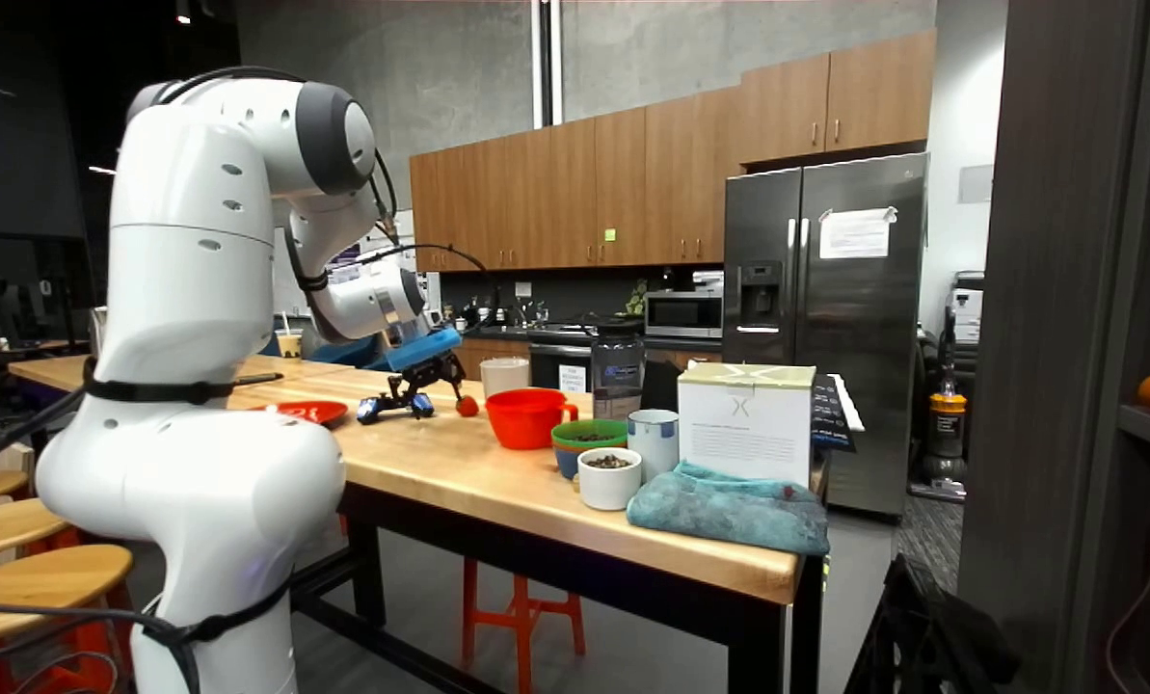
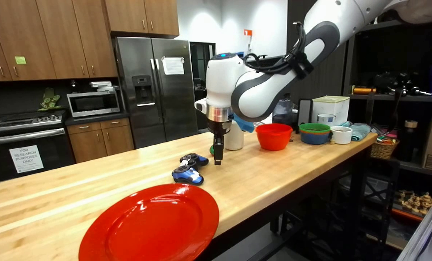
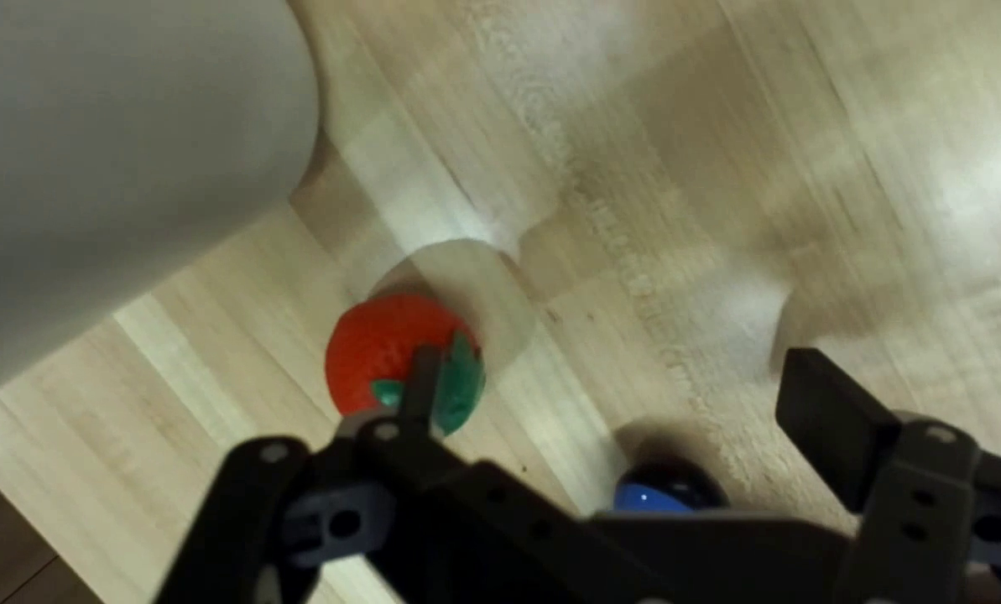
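Closest to the wrist camera, black gripper (image 3: 616,382) with jaws spread wide and nothing held between them, pointing down over pale wooden table (image 2: 248,177). Behind one fingertip (image 3: 421,382) in the wrist view, partly covered by it, red strawberry (image 3: 374,344) with green leaves, lying on the table; impossible to tell touching from just apart. Near the strawberry, off-white container (image 3: 131,151), filling the upper left corner. At the lower edge, mostly hidden behind the gripper, blue-and-black game controller (image 3: 651,497), more fully seen in an exterior view, resting on the table. Closest to the lens there, glossy red plate (image 2: 158,224), well apart from the strawberry. Beyond the gripper in that same view, red bowl (image 2: 273,137), then stacked bowls (image 2: 314,137) with green on top, small white cup (image 2: 342,136) holding dark bits, and folded teal cloth (image 2: 360,131) beside white box (image 2: 337,110). Along the back, microwave (image 2: 94,103) and steel refrigerator (image 2: 179,105).
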